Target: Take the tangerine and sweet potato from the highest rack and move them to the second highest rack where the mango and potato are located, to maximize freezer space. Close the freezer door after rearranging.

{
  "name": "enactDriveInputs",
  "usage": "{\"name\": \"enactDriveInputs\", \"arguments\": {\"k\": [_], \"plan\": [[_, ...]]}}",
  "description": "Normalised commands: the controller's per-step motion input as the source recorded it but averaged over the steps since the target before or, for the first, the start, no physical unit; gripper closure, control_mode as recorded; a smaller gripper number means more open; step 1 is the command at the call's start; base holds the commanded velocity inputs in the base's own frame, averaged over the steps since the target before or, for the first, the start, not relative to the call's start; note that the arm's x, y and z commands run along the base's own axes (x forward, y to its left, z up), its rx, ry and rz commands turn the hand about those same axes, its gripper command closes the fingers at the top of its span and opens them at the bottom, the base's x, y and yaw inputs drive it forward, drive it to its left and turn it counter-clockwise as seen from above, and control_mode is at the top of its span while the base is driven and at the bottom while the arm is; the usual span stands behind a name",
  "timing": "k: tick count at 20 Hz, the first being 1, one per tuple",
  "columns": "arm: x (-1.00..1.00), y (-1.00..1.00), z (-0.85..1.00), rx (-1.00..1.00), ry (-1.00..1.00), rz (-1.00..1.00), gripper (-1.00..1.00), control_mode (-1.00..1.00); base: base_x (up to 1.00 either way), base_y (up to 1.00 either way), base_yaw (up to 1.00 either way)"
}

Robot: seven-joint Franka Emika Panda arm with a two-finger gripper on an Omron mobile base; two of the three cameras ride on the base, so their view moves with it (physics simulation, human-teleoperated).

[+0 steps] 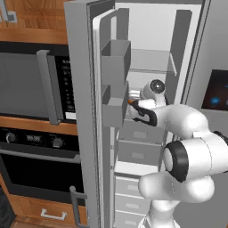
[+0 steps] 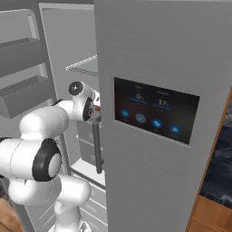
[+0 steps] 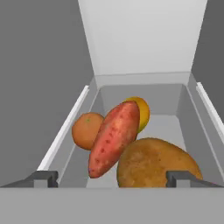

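Fingers (image 3: pixel 112 179) stand wide apart and hold nothing, as you see in the hand view. Just beyond them, on the second highest rack (image 3: pixel 173 127), the sweet potato (image 3: pixel 114 138) leans over the tangerine (image 3: pixel 86 130) on its left, the potato (image 3: pixel 153 164) on its right and the mango (image 3: pixel 142 111) behind. Your freezer door (image 1: pixel 82 111) stands open.

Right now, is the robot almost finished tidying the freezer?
Nearly. The tangerine and sweet potato already lie on the second highest rack with the mango and potato. The gripper is open, holding nothing. The freezer door still needs closing.
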Motion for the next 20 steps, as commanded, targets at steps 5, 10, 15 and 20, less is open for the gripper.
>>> {"name": "enactDriveInputs", "arguments": {"k": [5,10,15,20], "plan": [[-0.81,0.02,0.38,0.06,0.00,0.00,-1.00,-1.00,0.00,0.00,0.00],[-0.92,0.00,0.25,0.01,0.00,0.00,-1.00,-1.00,0.00,0.00,0.00],[-1.00,0.00,0.23,0.00,0.02,0.00,-1.00,-1.00,0.00,0.00,0.00],[-0.98,0.00,0.27,0.00,0.05,0.00,-1.00,-1.00,0.00,0.00,0.00]]}}
